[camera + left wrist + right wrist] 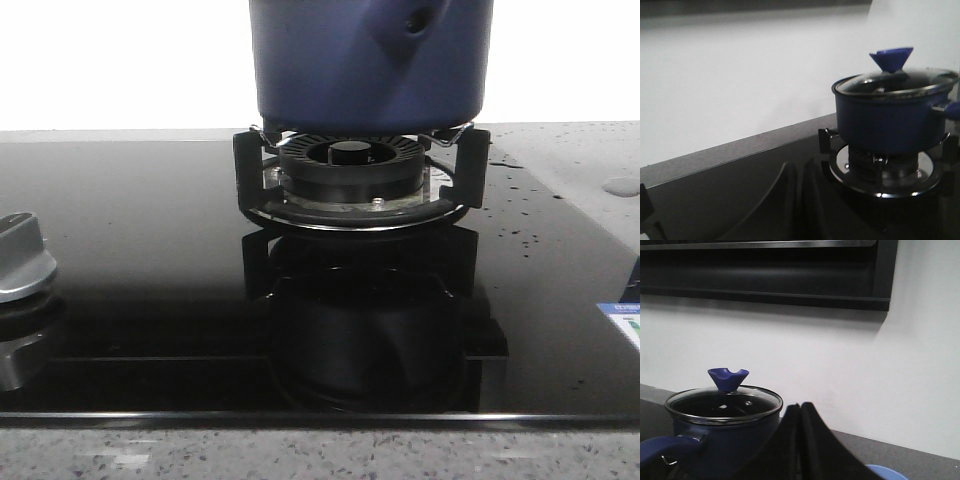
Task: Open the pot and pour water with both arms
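Observation:
The dark navy-blue pot (370, 60) stands on the black ringed burner (350, 165) at the back centre, its side mount with a hole (410, 25) facing the camera. Neither gripper shows in the front view. In the left wrist view the pot (885, 122) carries a glass lid (897, 82) with a blue knob (891, 59). My left gripper (800, 167) is shut and empty, low over the hob, apart from the pot. In the right wrist view my right gripper (800, 407) is shut and empty beside the pot (725, 440), lid (722, 405) and blue handle (660, 449).
A silver stove knob (20, 255) sits on the glossy black hob (140, 250) at the left. Water drops (620, 185) lie on the grey counter at the right. A light-blue rim (885, 472) shows beside the right gripper. A dark hood (765, 275) hangs above.

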`<state>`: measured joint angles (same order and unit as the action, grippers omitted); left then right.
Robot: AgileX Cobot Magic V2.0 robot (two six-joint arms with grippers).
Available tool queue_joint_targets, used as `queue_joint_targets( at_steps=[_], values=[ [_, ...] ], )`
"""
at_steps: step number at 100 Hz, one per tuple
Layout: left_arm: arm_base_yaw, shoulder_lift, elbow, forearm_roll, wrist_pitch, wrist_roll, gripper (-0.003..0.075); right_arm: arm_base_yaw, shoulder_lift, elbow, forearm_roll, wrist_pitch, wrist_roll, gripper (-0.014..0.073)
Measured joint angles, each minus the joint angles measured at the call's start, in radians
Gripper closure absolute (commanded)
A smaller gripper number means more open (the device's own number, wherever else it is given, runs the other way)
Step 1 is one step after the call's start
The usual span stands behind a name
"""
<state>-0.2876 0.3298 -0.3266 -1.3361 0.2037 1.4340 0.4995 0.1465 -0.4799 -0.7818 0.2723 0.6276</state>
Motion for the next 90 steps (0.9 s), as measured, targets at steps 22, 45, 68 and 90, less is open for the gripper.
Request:
queue_joint_targets(
  at_steps=[22, 45, 68, 90],
  values=[
    [0.04, -0.02, 0.014, 0.787, 0.053, -0.703, 0.0741, 0.0, 0.0, 0.0, 0.0, 0.0, 0.0, 0.0665],
    [0.04, -0.148, 0.189, 1.064, -0.048, -1.002, 0.0741, 0.0, 0.0, 0.0, 0.0, 0.0, 0.0, 0.0665],
    [0.04, -0.328, 0.328, 1.314, -0.064, -1.281, 0.0741, 0.0, 0.0, 0.0, 0.0, 0.0, 0.002, 0.0665],
    [0.083, -0.333, 0.328, 1.287, -0.025, -1.338, 0.0741, 0.0, 0.0, 0.0, 0.0, 0.002, 0.001, 0.0665]
  ],
)
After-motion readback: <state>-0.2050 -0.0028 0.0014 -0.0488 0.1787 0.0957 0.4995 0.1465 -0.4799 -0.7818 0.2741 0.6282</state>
